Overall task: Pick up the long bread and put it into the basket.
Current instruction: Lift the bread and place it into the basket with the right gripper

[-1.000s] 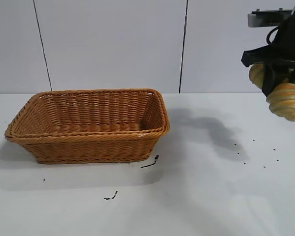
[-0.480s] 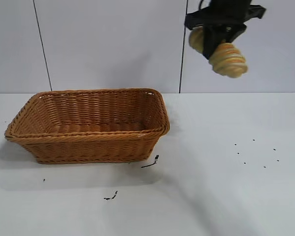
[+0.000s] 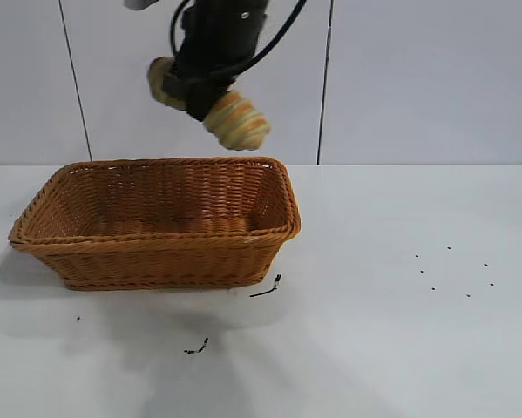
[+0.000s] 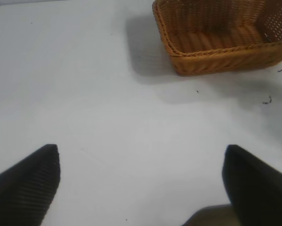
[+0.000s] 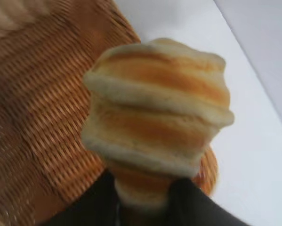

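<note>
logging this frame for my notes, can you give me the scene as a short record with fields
right gripper: high above the basket, fingers shut on the long bread
long bread: in the air, tilted, both ends sticking out past the fingers
basket: on the table, nothing seen inside
left gripper: fingers open, holding nothing, over bare table away from the basket
table: white, a few dark specks
task stage: bread over basket, not yet released

One basket (image 3: 156, 222) stands on one bench (image 3: 400, 348). One bread (image 3: 234, 120) hangs above the basket's far rim, held in one claw (image 3: 199, 91). A second claw (image 4: 141, 188), jaws apart, shows only in its own wrist view. One dark scrap (image 3: 267, 287) lies just beside the basket, and one more (image 3: 197, 348) lies near it.
</note>
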Controlling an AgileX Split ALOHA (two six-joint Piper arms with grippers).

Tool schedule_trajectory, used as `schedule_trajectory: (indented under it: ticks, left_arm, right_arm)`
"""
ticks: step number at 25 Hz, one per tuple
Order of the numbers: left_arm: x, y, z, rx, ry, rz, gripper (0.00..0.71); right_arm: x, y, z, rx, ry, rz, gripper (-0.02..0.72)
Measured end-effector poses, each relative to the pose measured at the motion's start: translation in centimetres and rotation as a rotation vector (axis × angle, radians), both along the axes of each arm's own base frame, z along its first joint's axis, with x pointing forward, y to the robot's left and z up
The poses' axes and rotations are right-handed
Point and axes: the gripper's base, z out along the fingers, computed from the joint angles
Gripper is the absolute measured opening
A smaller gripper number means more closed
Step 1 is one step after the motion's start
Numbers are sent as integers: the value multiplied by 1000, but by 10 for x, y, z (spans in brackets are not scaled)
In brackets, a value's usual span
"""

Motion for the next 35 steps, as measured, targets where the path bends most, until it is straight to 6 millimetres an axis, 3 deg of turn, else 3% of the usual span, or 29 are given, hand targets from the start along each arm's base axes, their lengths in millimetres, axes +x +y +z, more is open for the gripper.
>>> schedule_trajectory:
  ticks: [6,10,12,17,19,30,35]
  left_arm:
    - [0,0,0,0,0,0,696]
    - [0,0,0,0,0,0,696]
    - [0,0,0,0,0,0,696]
    - [0,0,0,0,0,0,696]
    - [0,0,0,0,0,0,696]
    - [0,0,0,0,0,0,696]
    - [0,0,0,0,0,0,696]
  right_arm:
    - [9,5,-58,-85,38,61,132]
    - [12,8,-73,-74,39,47,132]
    - [13,8,-74,-63,37,35,175]
    - [16,7,-73,-32,44,-7,546]
    - [19,4,-73,-17,53,-38,606]
    - [31,-13,-52,39,36,-93,641]
    - [30,-18,-26,86,16,-127,639]
